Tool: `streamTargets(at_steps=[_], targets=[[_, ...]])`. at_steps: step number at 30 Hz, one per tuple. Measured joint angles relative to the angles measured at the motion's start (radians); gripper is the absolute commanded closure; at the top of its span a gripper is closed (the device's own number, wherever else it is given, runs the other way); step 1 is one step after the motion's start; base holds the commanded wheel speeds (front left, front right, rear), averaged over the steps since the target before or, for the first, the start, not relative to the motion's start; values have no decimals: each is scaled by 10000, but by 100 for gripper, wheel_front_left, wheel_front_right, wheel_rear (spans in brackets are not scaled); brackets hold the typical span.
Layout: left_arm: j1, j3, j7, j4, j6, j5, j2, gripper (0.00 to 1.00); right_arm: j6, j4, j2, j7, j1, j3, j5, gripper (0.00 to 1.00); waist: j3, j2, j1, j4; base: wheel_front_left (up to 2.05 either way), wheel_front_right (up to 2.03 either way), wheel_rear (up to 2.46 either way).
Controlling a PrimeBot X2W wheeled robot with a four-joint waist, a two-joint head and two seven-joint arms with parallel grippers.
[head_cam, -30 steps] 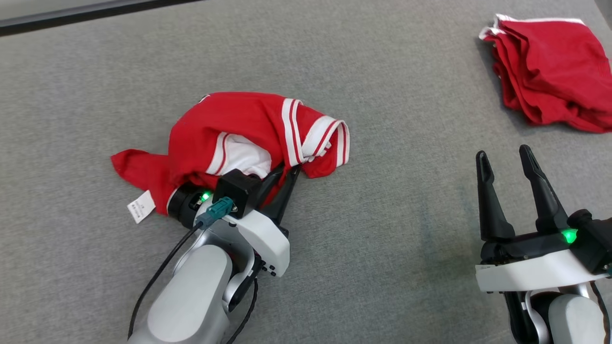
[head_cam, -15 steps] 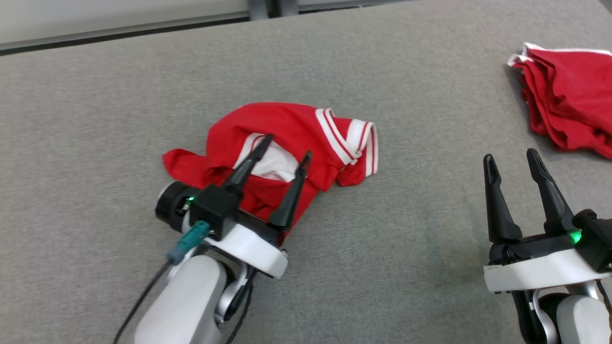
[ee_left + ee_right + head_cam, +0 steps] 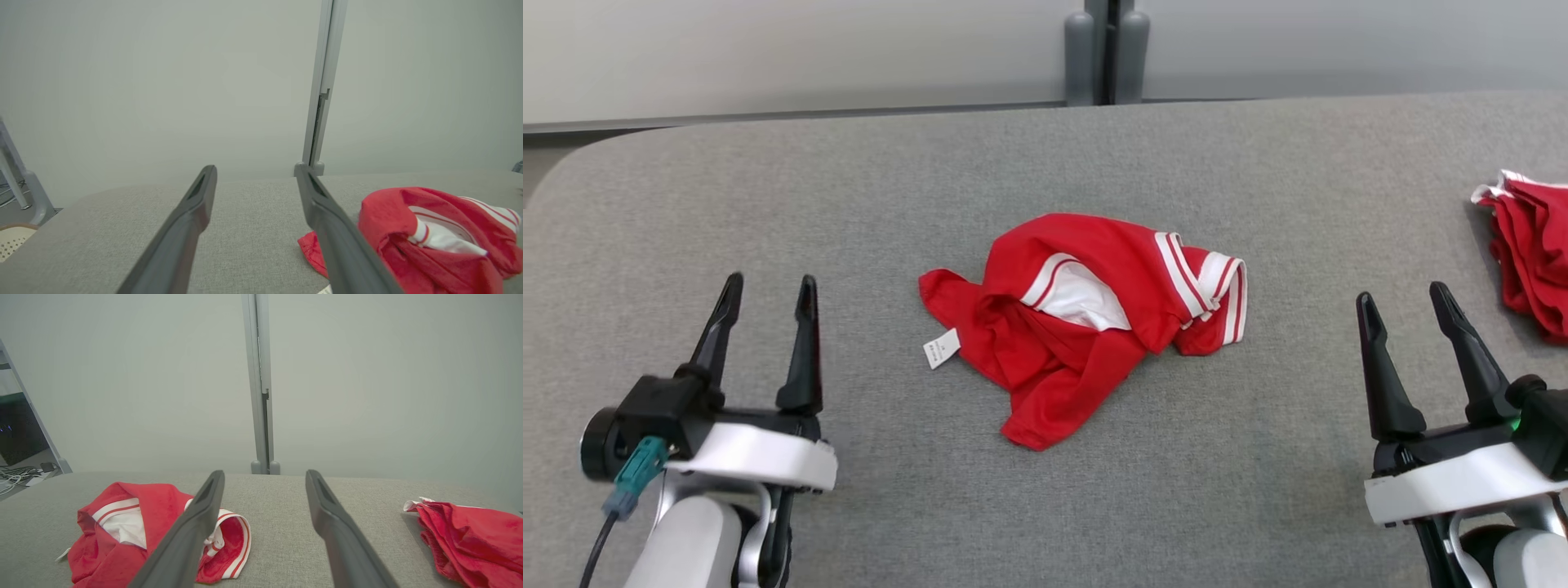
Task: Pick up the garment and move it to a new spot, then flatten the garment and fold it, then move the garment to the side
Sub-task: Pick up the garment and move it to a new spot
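A crumpled red garment point(image 3: 1086, 318) with white stripes and a white inner patch lies in a heap at the middle of the grey table point(image 3: 849, 188), a small white tag sticking out at its left. It also shows at the lower right of the left wrist view as the garment point(image 3: 433, 237) and at the lower left of the right wrist view as the garment point(image 3: 135, 531). My left gripper point(image 3: 766, 292) stands open at the lower left, well clear of the cloth. At the lower right my right gripper point(image 3: 1403, 302) is open and holds nothing.
A second red cloth pile point(image 3: 1531, 245) lies at the table's right edge, also seen as the pile point(image 3: 470, 535) in the right wrist view. A pale partition wall with a grey post point(image 3: 1104, 53) stands behind the table. The table's far left corner is rounded.
My left gripper has opened, let go of the garment and pulled back to the lower left. The head camera has tilted up, so the whole scene sits lower in view.
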Motion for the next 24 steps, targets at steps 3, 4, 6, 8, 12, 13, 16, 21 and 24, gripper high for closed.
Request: streamTargets(at_steps=[3,4,6,8,12,13,16,21,24], targets=[[430,115,-15,-144,-21,-59,159,0,0,-4,-38,75,202,-38,4,0,-251,0,0,158,0,0,0],[553,123,-15,-203,-36,-67,194,0,0,8,-52,96,267,-38,6,0,-331,0,1,193,0,0,0],[829,71,73,-431,17,-54,219,0,0,50,-61,151,415,-69,21,0,-501,0,0,238,0,0,0],[1124,54,155,-650,40,-90,232,0,0,59,-54,163,617,-104,33,0,-677,0,1,257,0,0,0],[1679,23,385,-1035,132,-104,405,0,0,63,-15,209,997,-167,33,0,-1017,0,0,240,0,0,0],[1816,-35,464,-1151,159,-105,407,0,0,50,-6,255,1091,-205,33,0,-1103,0,1,231,0,0,0],[2107,-180,648,-1452,146,-119,445,0,0,0,-4,309,1339,-268,23,0,-1333,0,0,209,0,0,0],[2536,-184,848,-1774,222,-150,539,0,0,-92,-59,437,1627,-270,19,0,-1679,0,1,164,0,0,0],[2714,-188,999,-1946,297,-169,566,0,0,-176,-69,525,1751,-263,17,0,-1843,0,0,128,0,0,0]])
